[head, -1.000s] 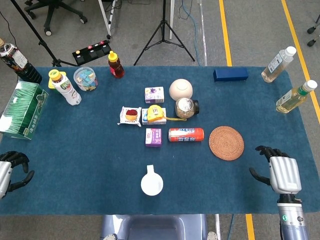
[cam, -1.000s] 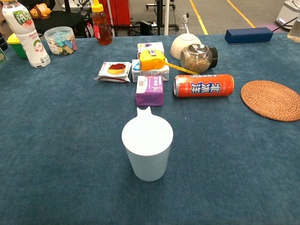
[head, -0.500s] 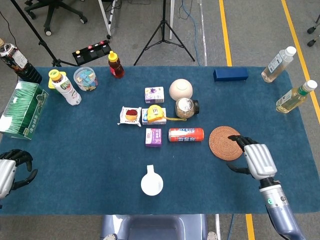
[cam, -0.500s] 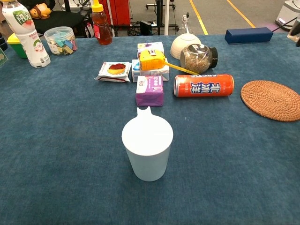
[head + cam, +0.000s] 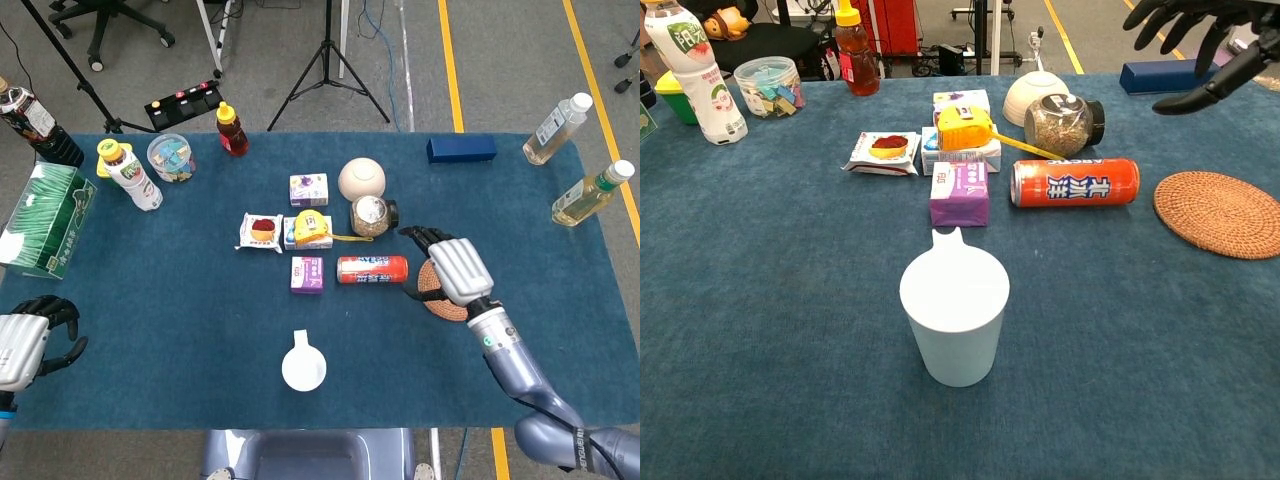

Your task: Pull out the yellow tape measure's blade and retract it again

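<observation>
yellow tape measure (image 5: 312,229) rests atop a box, blade (image 5: 1025,146) partly out.

My right hand (image 5: 450,268) hangs empty, fingers spread, over the woven coaster (image 5: 446,300). Between it and the yellow tape measure (image 5: 311,229) stand the glass jar (image 5: 371,216) and the red can (image 5: 371,268) on its side. The white bowl (image 5: 361,179) blocks the far side; small boxes crowd the measure. Bare cloth lies around the white cup (image 5: 303,368).
</observation>
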`<state>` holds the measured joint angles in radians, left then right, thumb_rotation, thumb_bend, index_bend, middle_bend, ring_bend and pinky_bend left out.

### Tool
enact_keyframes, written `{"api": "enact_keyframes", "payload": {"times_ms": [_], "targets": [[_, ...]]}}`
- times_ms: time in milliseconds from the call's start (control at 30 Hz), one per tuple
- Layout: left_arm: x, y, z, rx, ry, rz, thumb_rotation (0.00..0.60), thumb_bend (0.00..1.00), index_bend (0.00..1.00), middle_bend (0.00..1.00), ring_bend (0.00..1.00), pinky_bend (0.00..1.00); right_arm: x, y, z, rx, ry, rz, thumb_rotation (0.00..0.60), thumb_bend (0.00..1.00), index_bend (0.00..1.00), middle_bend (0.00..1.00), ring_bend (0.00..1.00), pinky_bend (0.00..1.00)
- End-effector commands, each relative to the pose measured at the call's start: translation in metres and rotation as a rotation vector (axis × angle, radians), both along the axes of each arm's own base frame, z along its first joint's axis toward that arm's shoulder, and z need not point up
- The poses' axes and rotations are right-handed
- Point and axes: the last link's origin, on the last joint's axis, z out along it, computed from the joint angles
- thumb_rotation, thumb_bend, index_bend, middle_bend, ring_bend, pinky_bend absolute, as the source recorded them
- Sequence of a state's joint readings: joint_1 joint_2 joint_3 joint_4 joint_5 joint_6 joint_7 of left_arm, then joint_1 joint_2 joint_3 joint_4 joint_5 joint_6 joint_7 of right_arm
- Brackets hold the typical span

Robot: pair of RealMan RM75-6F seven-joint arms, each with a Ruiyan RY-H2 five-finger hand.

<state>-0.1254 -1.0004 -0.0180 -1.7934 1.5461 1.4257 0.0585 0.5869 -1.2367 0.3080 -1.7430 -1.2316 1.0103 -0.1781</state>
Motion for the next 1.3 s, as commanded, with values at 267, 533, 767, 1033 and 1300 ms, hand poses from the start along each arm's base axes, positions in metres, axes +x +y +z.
{"api": "enact_keyframes", "payload": {"times_ms": [267,533,767,1033,1300], "targets": [[0.001,0.003,-0.008,-0.025,0.009,0.021,0.6,0.3,0.65,0.44,0.29,0.35,0.031,-0.054,-0.038,0.045,0.017,0.036,0.512,0.24,0.14,0.21,0.23,0.37],[-0.001,0.005,-0.009,-0.025,0.018,0.04,0.6,0.3,0.65,0.44,0.29,0.35,0.052,-0.079,-0.057,0.072,0.015,0.055,0.509,0.24,0.12,0.2,0.22,0.34],[-0.004,0.005,-0.01,-0.03,0.02,0.054,0.6,0.3,0.64,0.44,0.28,0.35,0.064,-0.092,-0.071,0.106,0.014,0.065,0.513,0.24,0.11,0.2,0.22,0.33],[-0.008,0.005,-0.012,-0.035,0.014,0.067,0.6,0.3,0.63,0.44,0.28,0.35,0.085,-0.105,-0.094,0.15,0.036,0.093,0.512,0.24,0.11,0.2,0.22,0.33],[-0.019,0.003,-0.01,-0.037,0.008,0.099,0.6,0.3,0.64,0.44,0.28,0.35,0.095,-0.115,-0.115,0.183,0.069,0.094,0.51,0.24,0.11,0.2,0.22,0.32]]}}
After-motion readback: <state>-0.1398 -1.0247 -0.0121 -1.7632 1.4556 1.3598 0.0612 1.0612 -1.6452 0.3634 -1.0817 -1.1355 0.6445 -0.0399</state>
